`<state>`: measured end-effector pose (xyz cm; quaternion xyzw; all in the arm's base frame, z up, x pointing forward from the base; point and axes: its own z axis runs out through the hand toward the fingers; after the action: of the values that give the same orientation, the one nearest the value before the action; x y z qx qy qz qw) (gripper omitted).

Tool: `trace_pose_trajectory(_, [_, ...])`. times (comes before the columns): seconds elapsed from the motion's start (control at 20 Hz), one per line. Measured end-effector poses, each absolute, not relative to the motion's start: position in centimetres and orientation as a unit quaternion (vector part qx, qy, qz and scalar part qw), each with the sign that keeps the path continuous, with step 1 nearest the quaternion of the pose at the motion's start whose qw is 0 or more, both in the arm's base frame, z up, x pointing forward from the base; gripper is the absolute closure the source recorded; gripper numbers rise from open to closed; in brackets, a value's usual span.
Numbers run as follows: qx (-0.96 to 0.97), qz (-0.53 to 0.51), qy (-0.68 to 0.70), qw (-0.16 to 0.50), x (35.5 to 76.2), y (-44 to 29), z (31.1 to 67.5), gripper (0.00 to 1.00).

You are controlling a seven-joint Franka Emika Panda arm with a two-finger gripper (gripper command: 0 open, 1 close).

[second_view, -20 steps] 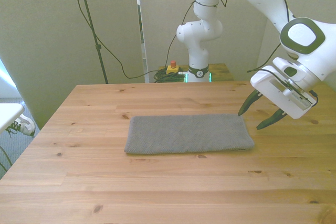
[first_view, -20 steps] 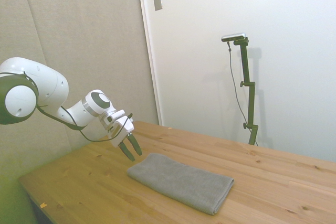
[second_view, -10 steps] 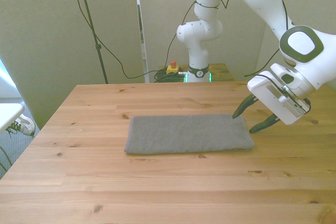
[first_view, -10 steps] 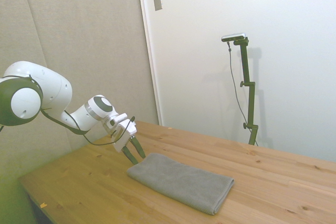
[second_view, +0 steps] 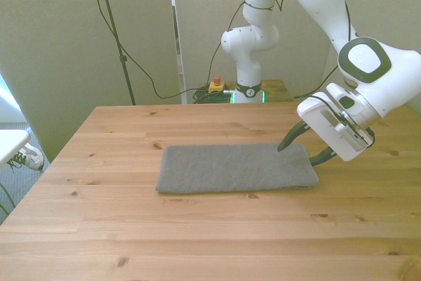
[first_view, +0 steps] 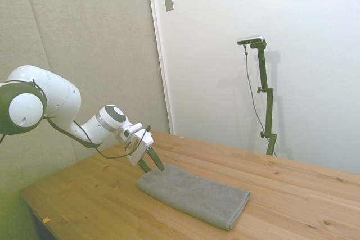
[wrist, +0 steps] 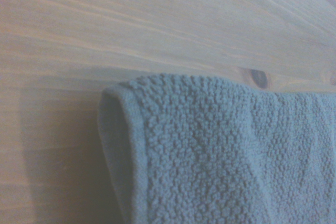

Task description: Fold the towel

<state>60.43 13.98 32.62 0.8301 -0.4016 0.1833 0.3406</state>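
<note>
Towel [second_view: 235, 168]: gray terry cloth, lying flat as a long strip near the middle of the wooden table [second_view: 197, 241], long side running across the front view. It appears doubled over at this point: the wrist view shows a rounded, rolled-looking edge at the near corner [wrist: 118, 145], thick pile, loops clearly visible.

Handling, as a judgement: soft, limp, light, not fragile. It will drape and sag from any held point, and the layers may slide apart if only the top one is caught. The nubby pile should give decent friction against finger pads. Best hold looks like the short end at the front view's right, pinching through the full thickness at or near a corner, so the end can be carried over toward the opposite end.

Gripper [second_view: 299, 153]: fingers spread apart, holding nothing. It is tilted down at the towel's end on the front view's right. One dark finger [second_view: 287, 139] sits over the far corner; the other pokes out beyond the towel's end edge, low to the table. In the side view the gripper [first_view: 152, 161] is at the towel's far-left corner, very close to the cloth or just touching it.

Hard to make out:
- Whether either fingertip presses on the cloth; no view settles it.
- How many layers the towel has; only one rolled edge shows.
- Wrist view is soft-focus and blue-tinted, covers one corner only.
- The lower finger is partly hidden behind the gripper body in the front view.
</note>
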Motion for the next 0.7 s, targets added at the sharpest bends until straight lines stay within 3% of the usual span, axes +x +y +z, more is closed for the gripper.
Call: trace_pose_trajectory(0.7, [0.843, 0.193, -0.392, 0.313, 60.13, 14.63, 32.10, 1.00])
